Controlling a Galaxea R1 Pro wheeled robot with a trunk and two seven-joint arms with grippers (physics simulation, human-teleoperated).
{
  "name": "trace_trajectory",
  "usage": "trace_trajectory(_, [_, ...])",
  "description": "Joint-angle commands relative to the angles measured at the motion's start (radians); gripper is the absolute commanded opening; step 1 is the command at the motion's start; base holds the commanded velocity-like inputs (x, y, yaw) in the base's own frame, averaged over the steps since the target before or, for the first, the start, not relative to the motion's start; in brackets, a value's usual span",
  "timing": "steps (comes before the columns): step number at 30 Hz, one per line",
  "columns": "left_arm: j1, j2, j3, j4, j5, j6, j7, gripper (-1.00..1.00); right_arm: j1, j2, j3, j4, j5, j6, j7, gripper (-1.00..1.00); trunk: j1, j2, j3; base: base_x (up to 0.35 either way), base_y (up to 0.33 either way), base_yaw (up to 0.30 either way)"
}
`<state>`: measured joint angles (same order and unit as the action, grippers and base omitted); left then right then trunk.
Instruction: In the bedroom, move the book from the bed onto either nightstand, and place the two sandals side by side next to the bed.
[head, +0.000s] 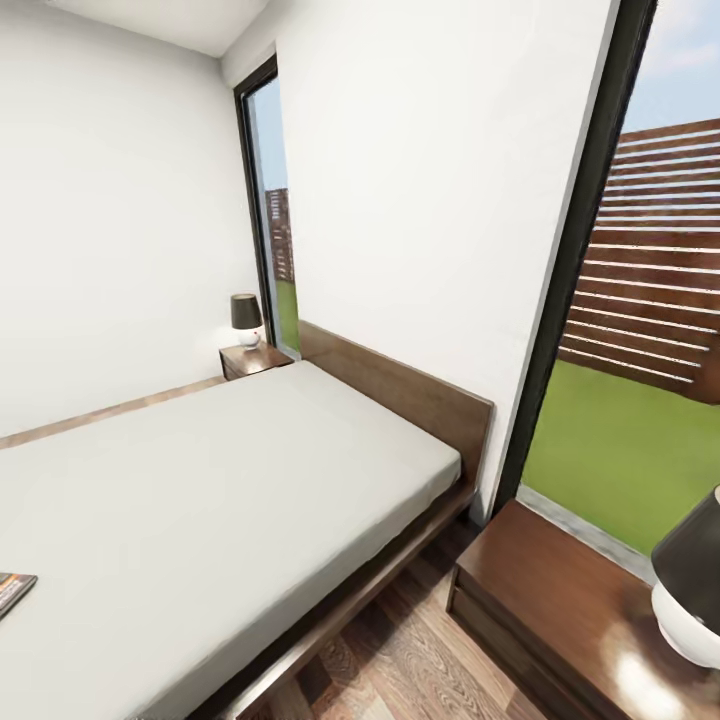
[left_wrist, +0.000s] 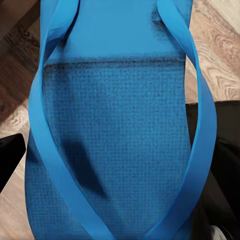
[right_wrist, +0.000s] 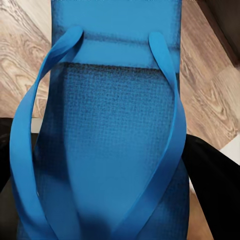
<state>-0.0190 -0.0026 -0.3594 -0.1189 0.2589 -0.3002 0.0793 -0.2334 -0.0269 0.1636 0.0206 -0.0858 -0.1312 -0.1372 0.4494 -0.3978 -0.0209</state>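
Glossy wooden nightstand (head: 560, 590) – matt mattress (head: 220, 500), woven-textured blue sandal (left_wrist: 115, 150)

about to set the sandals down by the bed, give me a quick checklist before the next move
1. Sandal at left gripper: a blue sandal sits close before the left wrist camera. Ok.
2. Sandal at right gripper: second blue sandal close before the right wrist camera. Ok.
3. Grip firmness on either sandal: fingers hidden. Cannot tell.
4. Floor strip between bed and near nightstand: bare wood planks. Ok.
5. Book off the bed: it lies on the mattress edge. Not ok.
6. Nightstand top has room beside the lamp. Ok.
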Motion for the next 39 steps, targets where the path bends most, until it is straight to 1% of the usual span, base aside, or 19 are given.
trace_trajectory(1, [-0.001,0.000,-0.008,0.001,0.007,-0.004,0.005,-1.00,-0.001,0.000,0.008,0.002,-0.011,-0.005,-0.001,-1.00,0.001,-0.002,-0.002,0.000,0.000,0.028])
trace_trajectory(13, [-0.001,-0.002,-0.007,0.001,0.006,-0.004,0.005,-1.00,-0.001,-0.007,0.008,0.002,-0.009,-0.005,-0.001,-1.00,0.001,-0.002,-0.002,0.000,0.000,0.005])
trace_trajectory(26, [-0.001,-0.002,-0.008,0.001,0.006,-0.004,0.005,-1.00,-0.001,0.003,0.008,-0.005,-0.009,-0.005,-0.001,-1.00,0.001,-0.002,-0.002,0.000,0.000,0.004])
trace_trajectory(31, [-0.001,-0.002,-0.008,0.001,0.006,-0.004,0.005,-1.00,-0.001,0.004,0.009,-0.005,-0.009,-0.005,-0.001,-1.00,0.001,-0.002,-0.002,0.000,0.000,0.162])
trace_trajectory(39, [-0.001,-0.002,-0.008,0.001,0.005,-0.004,0.005,-1.00,-0.001,0.004,0.009,-0.005,-0.009,-0.005,-0.001,-1.00,0.001,-0.002,-0.002,0.000,0.000,0.262])
